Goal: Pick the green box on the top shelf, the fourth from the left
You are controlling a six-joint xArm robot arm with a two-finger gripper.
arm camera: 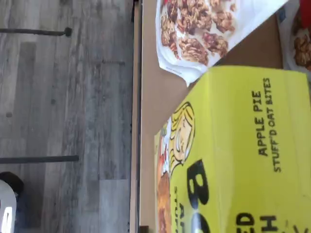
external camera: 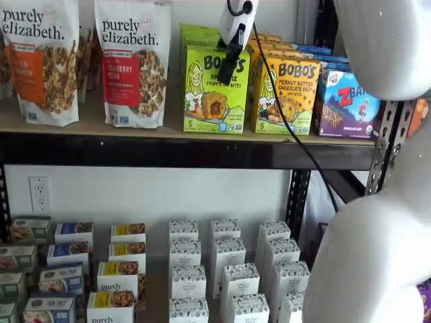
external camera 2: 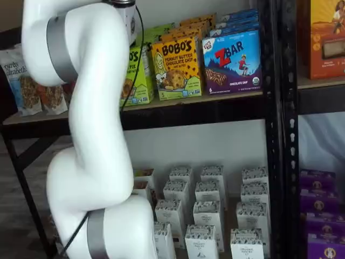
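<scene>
The green box (external camera: pixel 202 94) stands upright on the top shelf (external camera: pixel 87 124), between a cranberry pecan granola bag and an orange-yellow Bobo's box. In the wrist view the green box (arm camera: pixel 243 145) fills much of the frame at close range, its "Apple Pie stuff'd oat bites" lettering readable, on the tan shelf board (arm camera: pixel 150 73). My gripper (external camera: pixel 225 74) hangs in front of the box's upper right front. Its black fingers show as one dark shape with no plain gap. In a shelf view my arm hides part of the green box (external camera 2: pixel 139 81) and the gripper's fingers.
The orange-yellow Bobo's box (external camera: pixel 286 94) and a blue Z Bar box (external camera: pixel 347 104) stand to the right, granola bags (external camera: pixel 131 60) to the left. Small white cartons (external camera: pixel 229 269) fill the lower level. My white arm (external camera 2: pixel 91 135) stands in front of the shelves.
</scene>
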